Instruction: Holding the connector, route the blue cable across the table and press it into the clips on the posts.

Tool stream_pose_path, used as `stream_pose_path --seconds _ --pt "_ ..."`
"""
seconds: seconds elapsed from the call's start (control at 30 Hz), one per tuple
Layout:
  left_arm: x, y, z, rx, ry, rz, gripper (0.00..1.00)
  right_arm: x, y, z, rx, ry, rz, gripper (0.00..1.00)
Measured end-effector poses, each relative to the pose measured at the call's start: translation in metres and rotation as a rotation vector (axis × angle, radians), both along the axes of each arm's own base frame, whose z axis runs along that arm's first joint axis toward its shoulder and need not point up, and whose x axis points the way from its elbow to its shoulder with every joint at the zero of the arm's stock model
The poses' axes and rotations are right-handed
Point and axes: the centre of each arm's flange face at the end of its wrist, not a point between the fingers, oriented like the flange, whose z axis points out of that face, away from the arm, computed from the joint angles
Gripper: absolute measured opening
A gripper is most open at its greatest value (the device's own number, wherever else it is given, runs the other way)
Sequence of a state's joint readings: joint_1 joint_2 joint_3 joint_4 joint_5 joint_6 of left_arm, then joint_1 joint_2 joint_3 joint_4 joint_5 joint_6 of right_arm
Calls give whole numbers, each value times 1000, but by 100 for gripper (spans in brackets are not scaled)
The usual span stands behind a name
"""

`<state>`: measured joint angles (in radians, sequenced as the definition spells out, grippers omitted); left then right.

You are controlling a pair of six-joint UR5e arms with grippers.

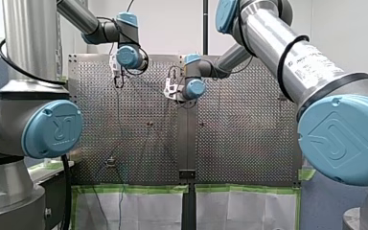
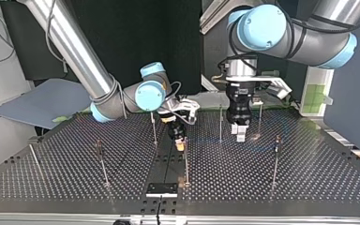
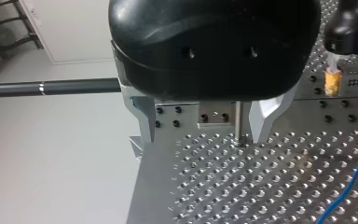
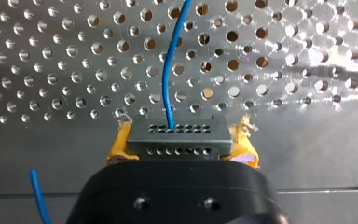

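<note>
Cable run under way: the black connector (image 4: 176,135) sits clamped between the yellow pads (image 4: 119,149) of the robot's right gripper (image 4: 182,148). Its pin holes face outward, and the blue cable (image 4: 170,70) leaves one hole and runs off over the perforated table (image 4: 51,56). Gripping the connector by its sides appears meant to leave the wire free to trail.

In the top view the right gripper (image 2: 179,138) hangs low at the centre of the frame, just above the table's middle strip, among thin posts (image 2: 186,159). To its right in that view the left gripper (image 2: 240,132) points straight down, well above the deck. Its wrist camera shows the metal fingers (image 3: 265,121) spread apart and holding nothing, with one post (image 3: 239,122) below appearing between them, nearer one finger. It looks poised to guide the line at that post, though no clip can be made out there. A stretch of blue cable (image 3: 354,177) trails loose over the table beside it, so the routing seems barely begun.
</note>
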<state>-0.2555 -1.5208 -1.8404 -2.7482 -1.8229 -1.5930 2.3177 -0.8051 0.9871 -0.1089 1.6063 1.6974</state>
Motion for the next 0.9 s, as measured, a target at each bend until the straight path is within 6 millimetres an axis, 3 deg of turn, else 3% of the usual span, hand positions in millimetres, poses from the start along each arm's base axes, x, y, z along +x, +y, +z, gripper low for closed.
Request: stream_pose_path --seconds 0.57,0.73,0.9 --pt "43 13 -66 57 108 142 100 -8 -10 0 -1 -2 -12 0" --pt "59 12 -73 74 106 155 100 -8 -10 0 0 -2 -11 0" --pt "72 14 -67 78 84 195 100 -8 -10 0 -1 -1 -11 0"
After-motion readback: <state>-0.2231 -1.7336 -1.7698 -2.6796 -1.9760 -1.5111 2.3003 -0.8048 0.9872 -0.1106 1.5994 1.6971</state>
